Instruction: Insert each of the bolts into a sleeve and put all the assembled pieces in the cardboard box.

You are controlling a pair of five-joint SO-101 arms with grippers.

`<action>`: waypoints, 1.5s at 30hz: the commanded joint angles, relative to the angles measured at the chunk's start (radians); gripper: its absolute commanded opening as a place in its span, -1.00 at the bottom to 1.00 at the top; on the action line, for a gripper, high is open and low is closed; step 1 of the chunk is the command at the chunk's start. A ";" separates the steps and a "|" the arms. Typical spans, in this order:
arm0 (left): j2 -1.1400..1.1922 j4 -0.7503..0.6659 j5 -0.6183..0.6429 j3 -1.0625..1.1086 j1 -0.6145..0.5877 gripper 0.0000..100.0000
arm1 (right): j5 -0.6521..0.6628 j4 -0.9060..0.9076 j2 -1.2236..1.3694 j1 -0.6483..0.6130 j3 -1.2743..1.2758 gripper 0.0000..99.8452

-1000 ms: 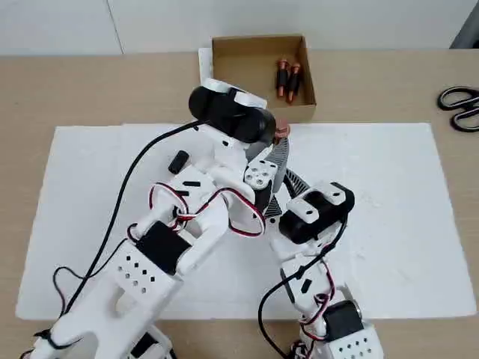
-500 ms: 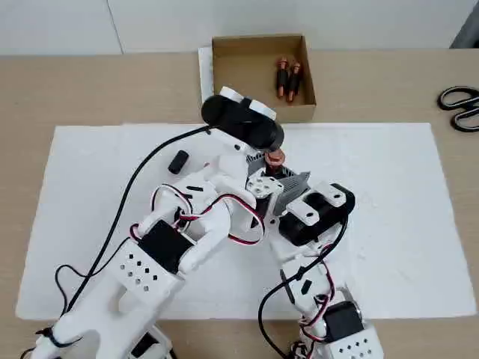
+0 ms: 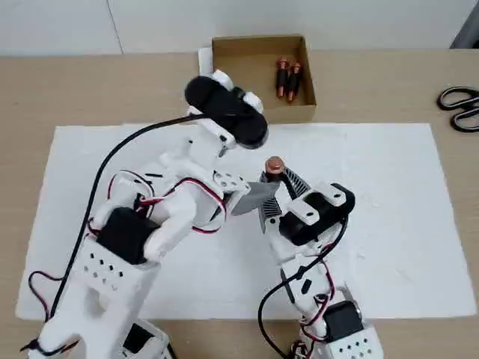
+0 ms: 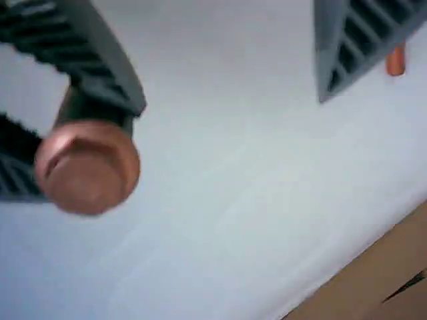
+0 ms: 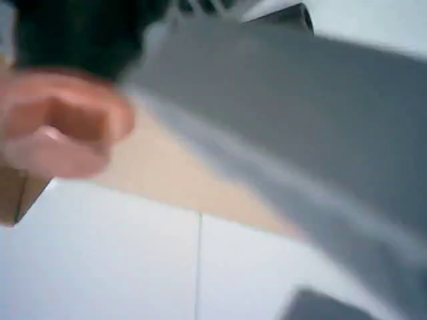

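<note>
The assembled piece point(image 3: 275, 164) sits on the arms' side of the cardboard box point(image 3: 224, 71), a little out from the box's near wall and above the white mat point(image 3: 389, 194). Its long axis points up toward the high camera, so from above it shows as little more than a round cap (the shaft is hidden beneath). In the left wrist view its copper head point(image 4: 87, 167) faces the lens, six-sided on a round flange, with the black sleeve point(image 4: 93, 110) behind it.

The right gripper point(image 3: 277, 176) is clamped on that sleeve, with a dark ribbed finger point(image 4: 73, 47) on either side. The left gripper point(image 3: 258, 206) is just beside it, a little farther from the box. It is spread apart and holds nothing, and its grey finger point(image 4: 360, 47) is close against the piece.

Inside the box, along its right wall, two finished pieces point(image 3: 283, 75) lie side by side. Their long axes run from the far wall toward the near wall (black in the middle, copper at each end). Scissors point(image 3: 458, 106) lie well to the right of the box on the bare table point(image 3: 75, 90).
</note>
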 commanded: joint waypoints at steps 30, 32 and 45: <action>0.500 0.489 0.161 -0.518 -0.624 -0.34 | 0.107 0.028 0.286 0.093 -0.606 -0.99; 0.499 0.491 0.160 -0.518 -0.623 -0.34 | 0.107 -0.039 0.469 0.093 -0.775 -0.99; 0.499 0.540 0.158 -0.492 -0.624 -0.34 | 0.106 -0.101 1.853 0.206 -1.830 -0.99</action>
